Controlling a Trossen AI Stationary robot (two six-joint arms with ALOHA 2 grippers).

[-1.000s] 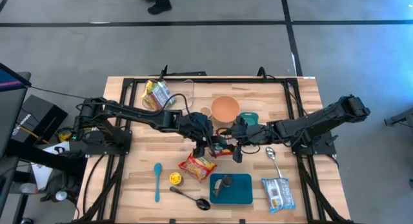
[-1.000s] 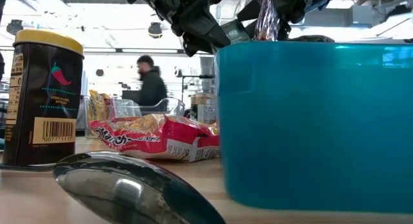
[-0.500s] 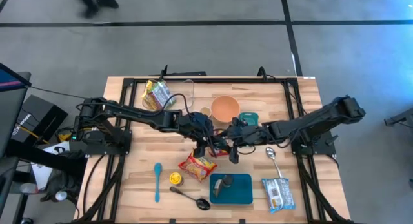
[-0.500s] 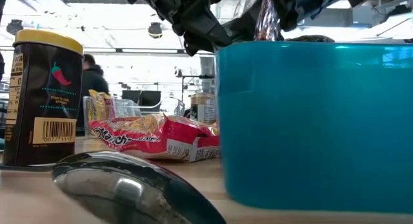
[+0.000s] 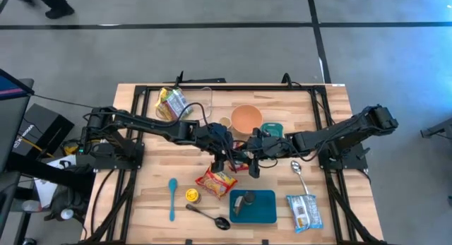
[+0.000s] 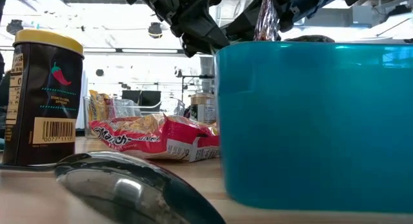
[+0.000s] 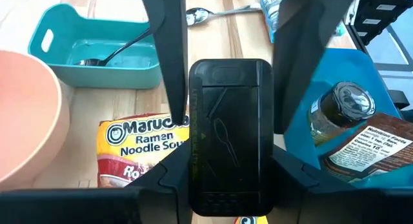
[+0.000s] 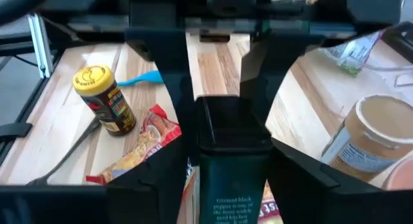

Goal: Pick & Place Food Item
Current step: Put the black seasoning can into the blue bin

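Pale wooden surface (image 5: 145,202) inside a black frame, grey floor all round, with a person (image 5: 49,6) cut off at the far left corner of the high view. Left arm stretched low from the left edge toward the middle, left gripper (image 5: 231,162) tipped downward above the ramen packet (image 5: 217,181). Right arm reaching in from the right edge to meet it, right gripper (image 5: 253,165) just beside the left one. Between them, lifted clear of the surface, one dark pepper box (image 8: 235,179), seated deep between both pairs of fingers and seemingly clamped from both sides. Box nearly lost among the dark grippers from above; both grippers cut off at the top of the low view, much of the right half there blocked by the teal tray (image 6: 310,121). Counted across from above: one blue spoon (image 5: 172,198), one snack bag (image 5: 171,102) in a clear container, one yellow-lidded spice jar (image 5: 191,195), two metal spoons (image 5: 208,215) and (image 5: 298,171), one orange bowl (image 5: 246,118), one foil pouch (image 5: 304,211).
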